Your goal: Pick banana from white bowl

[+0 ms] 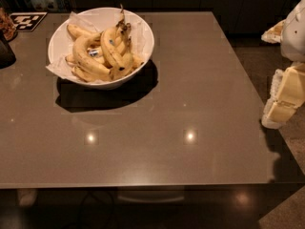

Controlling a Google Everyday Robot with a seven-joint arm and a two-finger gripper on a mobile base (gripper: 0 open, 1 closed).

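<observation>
Well out at the right edge of view, the gripper [282,104] hangs beside the table [200,94], off its right side and apart from everything on it; it is open. Across the glossy grey top, near the back left corner, sits the white bowl [56,38], lined with crinkled paper [58,68]. A heap of spotted yellow bananas [102,56] lies inside it. A black-and-white patterned card [27,20] lies behind the bowl, to its left.

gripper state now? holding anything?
Gripper: open, holding nothing. It is off the right edge of the table, well apart from the white bowl of bananas.
</observation>
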